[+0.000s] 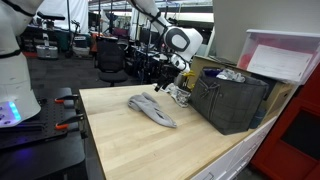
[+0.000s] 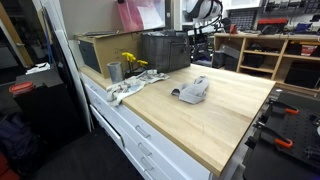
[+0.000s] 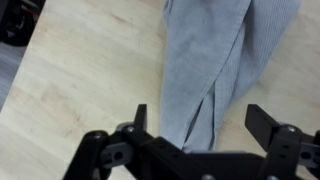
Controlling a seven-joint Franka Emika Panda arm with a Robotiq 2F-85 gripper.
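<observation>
One grey cloth [image 3: 215, 60] on wooden table [image 3: 80, 80], lying below gripper [image 3: 197, 115]; jaws wide apart, holding nothing

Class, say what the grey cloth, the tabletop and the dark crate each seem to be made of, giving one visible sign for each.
Grey cloth: soft fabric, matt; it lies in loose folds.
Tabletop: pale wood, smooth finish; plank seams and grain show.
Dark crate: probably plastic, matt; rigid straight walls.

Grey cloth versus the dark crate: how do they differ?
The grey cloth is pale and lies low and crumpled; the dark crate stands tall and boxy. The grey cloth lies below the open fingers; the dark crate sits off to one side. Both rest on the wooden table.
</observation>
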